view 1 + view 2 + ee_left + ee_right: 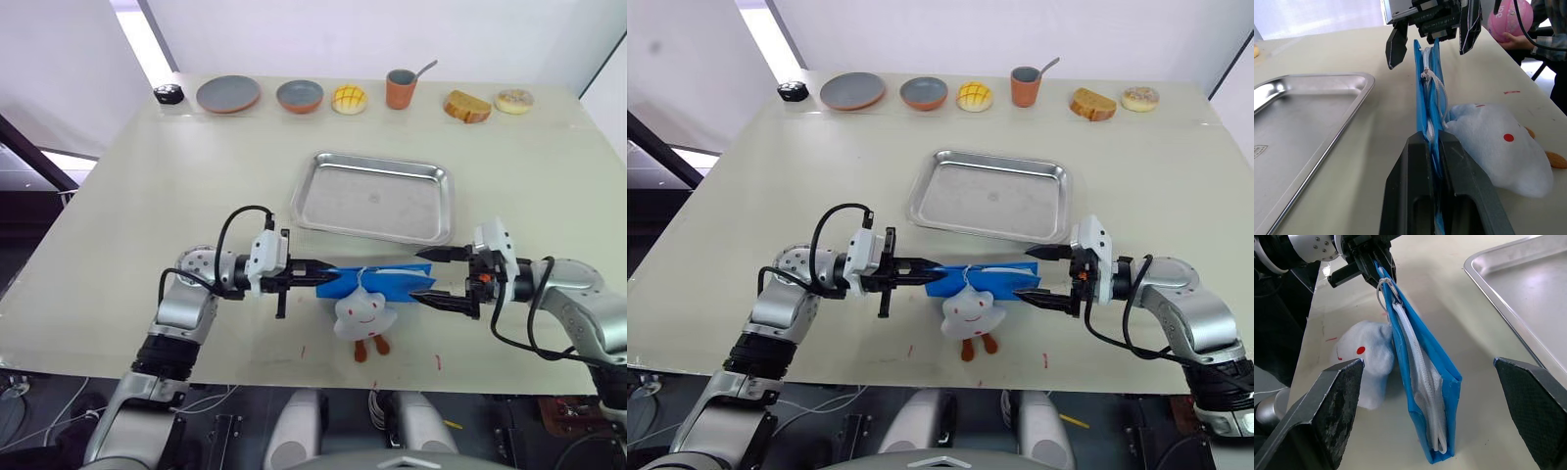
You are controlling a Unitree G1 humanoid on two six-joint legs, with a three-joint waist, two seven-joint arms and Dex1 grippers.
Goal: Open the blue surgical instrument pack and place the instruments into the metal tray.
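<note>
The left arm reaches in low from the robot's left, forearm nearly level over the counter point(176, 176), and the left gripper point(315, 272) points toward the right. Its fingers point(1415, 166) are pressed together on the near end of the blue surgical instrument pack point(382, 282), so that the pouch's edge is pinched between them in the left wrist view. The pack is held above the counter, long edge down, just in front of the near rim of the metal tray point(373, 199), and runs left to right between the two grippers. Its zipper side faces up, with a white zipper strip and a knotted white cord showing along the top. A small white cartoon-faced toy point(363, 315) with orange feet lies against the pack's near side, hanging from that cord. The tray lies flat, its shiny floor bare. The right arm comes in from the robot's right, elbow bent and forearm level, and the right gripper point(443, 277) faces left toward the pack's far end. Its fingers point(1327, 401) are spread wide, one on each side of the pack's end, and touch neither face of it. Along the far edge of the counter stand two round plates, a bun, a cup with a spoon, and two pieces of bread.
</note>
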